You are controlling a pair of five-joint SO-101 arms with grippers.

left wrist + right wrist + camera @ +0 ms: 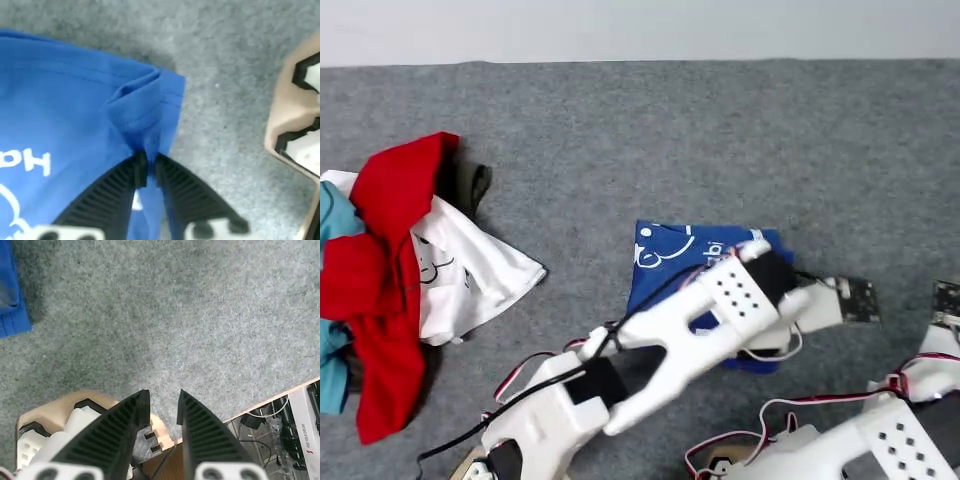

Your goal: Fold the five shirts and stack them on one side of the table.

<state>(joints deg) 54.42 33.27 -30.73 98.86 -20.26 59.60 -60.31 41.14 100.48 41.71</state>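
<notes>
The left claw (147,162) is shut on the blue shirt (65,100): its two black ribbed fingers (107,192) pinch a bunched fold of cloth at a hemmed corner, and the fabric puckers up into the tips. The rest of this shirt spreads away from the claw, flat on the grey desk (720,130).

In the high view the blue shirt (670,255) lies as a rough square a little right of the middle on the near half of the desk. It shows white print on top. The left arm (690,330) reaches across it from the near left and covers its near right part.

The right claw (163,397) hangs over bare grey surface close to the desk's near edge. Its fingers are a narrow gap apart and hold nothing. An edge of the blue shirt (10,295) lies well apart from it. The right arm (880,430) sits at the near right corner.

Five shirts can be counted. One is the blue one at the left claw. The other four are heaped together at the left side of the desk:
- one red shirt (390,200) draped over the top
- one white shirt (470,265) spilling out to the right from under it
- one teal shirt (330,220) at the very left edge
- one dark shirt (470,185) showing at the far side of the heap

There are two arms and two claws.
</notes>
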